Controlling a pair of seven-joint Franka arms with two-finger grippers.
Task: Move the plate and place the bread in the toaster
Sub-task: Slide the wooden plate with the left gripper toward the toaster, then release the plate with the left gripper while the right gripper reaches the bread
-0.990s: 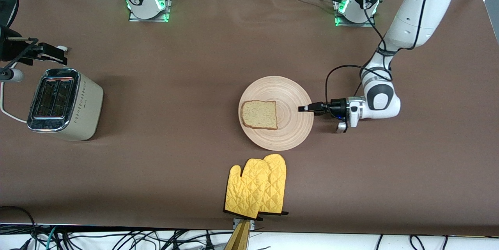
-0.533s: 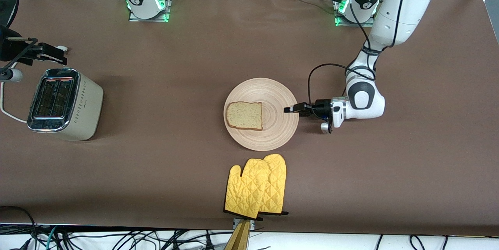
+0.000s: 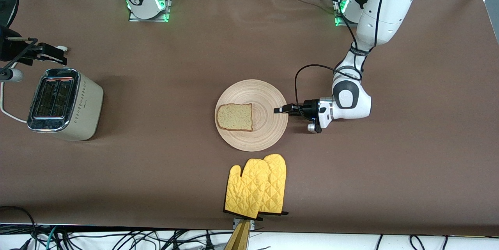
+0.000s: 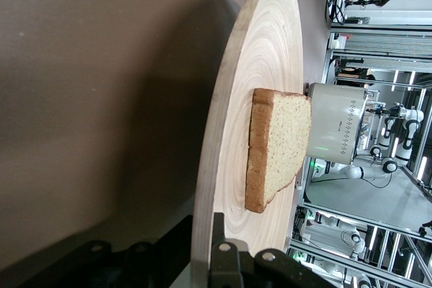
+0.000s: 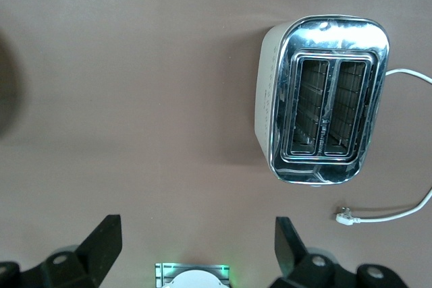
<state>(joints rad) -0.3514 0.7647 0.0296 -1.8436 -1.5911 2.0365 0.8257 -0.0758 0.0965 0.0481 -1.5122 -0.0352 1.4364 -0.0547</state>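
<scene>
The round wooden plate (image 3: 265, 94) lies mid-table with the bread (image 3: 234, 117) slice flat on it. My left gripper (image 3: 281, 110) is shut on the plate's rim at the side toward the left arm's end. In the left wrist view the rim (image 4: 223, 133) runs between the fingers of that gripper (image 4: 201, 233), with the bread (image 4: 277, 146) and the toaster (image 4: 334, 133) past it. The cream toaster (image 3: 62, 103) stands at the right arm's end with both slots empty. My right gripper (image 3: 58, 52) hangs open above the table beside the toaster (image 5: 327, 106), its fingers (image 5: 108, 234) wide apart and empty.
A pair of yellow oven mitts (image 3: 257, 187) lies near the table's front edge, nearer to the front camera than the plate. The toaster's white cord (image 5: 405, 214) trails on the table, its plug lying loose.
The left gripper has slid the plate, with the bread on it, along the table toward the right arm's end. The right arm has stayed still.
</scene>
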